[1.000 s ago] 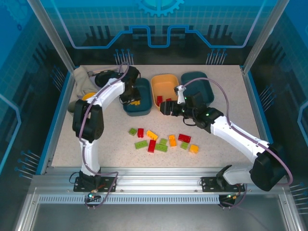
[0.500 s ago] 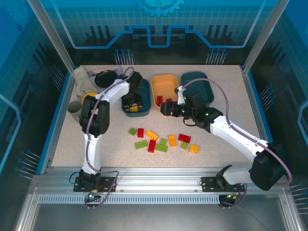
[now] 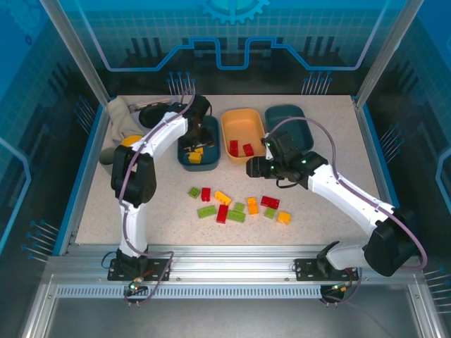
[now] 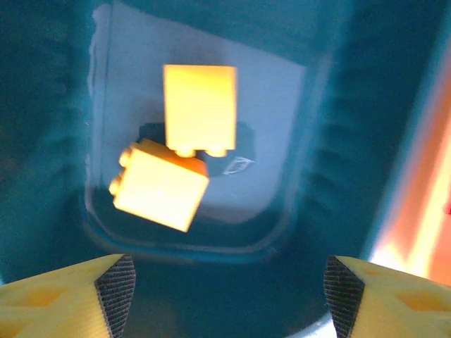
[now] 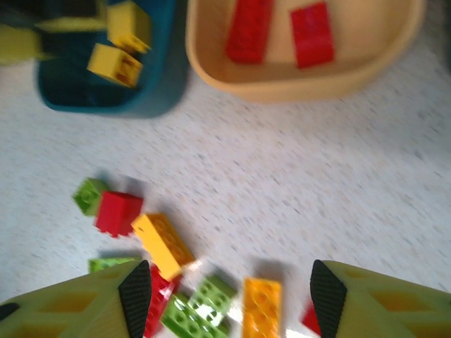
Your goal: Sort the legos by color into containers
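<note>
My left gripper (image 3: 187,144) hangs open over the left teal tray (image 3: 210,130), nothing between its fingers (image 4: 116,292). Two yellow bricks (image 4: 200,109) (image 4: 161,184) lie on that tray's floor (image 4: 275,98). The orange tray (image 3: 241,121) holds two red bricks (image 3: 233,146) (image 3: 248,149). My right gripper (image 3: 251,170) is open and empty just in front of the orange tray (image 5: 303,81), above the table. Loose bricks lie below it: a yellow one (image 5: 162,244), an orange one (image 5: 261,306), a red one (image 5: 116,213) and green ones (image 5: 201,310). The right teal tray (image 3: 290,116) sits behind the right arm.
The loose pile of red, green and orange bricks (image 3: 236,208) spreads across the table's middle, near side. A round black dish (image 3: 156,111), a beige cloth (image 3: 120,113) and a grey cup (image 3: 108,155) crowd the back left corner.
My right gripper has pulled back from over the orange tray toward the pile; the same two red bricks still lie in that tray. The left gripper shifted slightly over the teal tray.
</note>
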{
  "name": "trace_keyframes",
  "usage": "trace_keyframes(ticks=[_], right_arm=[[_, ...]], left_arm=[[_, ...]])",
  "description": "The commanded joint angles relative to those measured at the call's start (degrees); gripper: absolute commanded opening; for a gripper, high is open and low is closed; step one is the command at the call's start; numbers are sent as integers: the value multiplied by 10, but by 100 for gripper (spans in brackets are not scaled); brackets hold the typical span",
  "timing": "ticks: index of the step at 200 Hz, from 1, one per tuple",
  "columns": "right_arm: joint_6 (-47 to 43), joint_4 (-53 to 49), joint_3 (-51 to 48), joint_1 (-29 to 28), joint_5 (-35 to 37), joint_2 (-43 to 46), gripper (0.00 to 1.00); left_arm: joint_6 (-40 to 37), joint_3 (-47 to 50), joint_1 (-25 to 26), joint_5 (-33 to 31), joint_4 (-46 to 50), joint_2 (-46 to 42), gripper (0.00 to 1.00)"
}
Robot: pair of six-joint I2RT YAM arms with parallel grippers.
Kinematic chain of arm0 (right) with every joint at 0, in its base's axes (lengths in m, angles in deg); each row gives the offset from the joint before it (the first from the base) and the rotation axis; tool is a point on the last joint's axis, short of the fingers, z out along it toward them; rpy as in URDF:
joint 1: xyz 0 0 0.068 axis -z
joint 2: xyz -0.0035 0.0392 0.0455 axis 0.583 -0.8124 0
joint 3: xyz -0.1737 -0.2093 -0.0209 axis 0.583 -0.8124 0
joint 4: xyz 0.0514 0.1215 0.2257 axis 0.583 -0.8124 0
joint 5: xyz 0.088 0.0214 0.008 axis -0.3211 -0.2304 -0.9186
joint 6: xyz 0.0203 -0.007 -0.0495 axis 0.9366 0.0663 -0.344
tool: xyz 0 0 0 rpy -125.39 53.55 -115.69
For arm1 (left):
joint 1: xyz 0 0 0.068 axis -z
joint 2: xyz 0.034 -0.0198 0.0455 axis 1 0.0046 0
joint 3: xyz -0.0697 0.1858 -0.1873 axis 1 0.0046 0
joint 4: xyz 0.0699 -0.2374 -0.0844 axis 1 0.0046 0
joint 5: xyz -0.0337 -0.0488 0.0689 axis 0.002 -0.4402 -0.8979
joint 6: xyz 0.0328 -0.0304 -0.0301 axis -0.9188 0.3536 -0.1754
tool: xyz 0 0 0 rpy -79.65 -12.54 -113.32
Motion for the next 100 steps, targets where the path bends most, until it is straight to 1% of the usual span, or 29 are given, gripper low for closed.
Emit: trace_keyframes(ticks=[1, 9, 23, 43, 60, 77, 100], right_arm=[[41, -212, 39, -14, 44, -19, 62], [66, -249, 38, -14, 30, -28, 60], [106, -281, 20, -18, -3, -38, 56], [149, -278, -5, -39, -8, -47, 55], [191, -252, -28, -41, -23, -61, 54], [237, -220, -44, -48, -36, -80, 52], [281, -207, -42, -66, -17, -106, 49]], left_arm=[[25, 43, 25, 38, -27, -97, 76], [28, 77, 32, 51, -51, -127, 77], [28, 147, 49, 77, -95, -185, 78], [24, 257, 71, 117, -166, -267, 78], [24, 343, 90, 143, -209, -332, 78], [31, 409, 105, 158, -222, -385, 79], [37, 458, 116, 165, -213, -434, 79]])
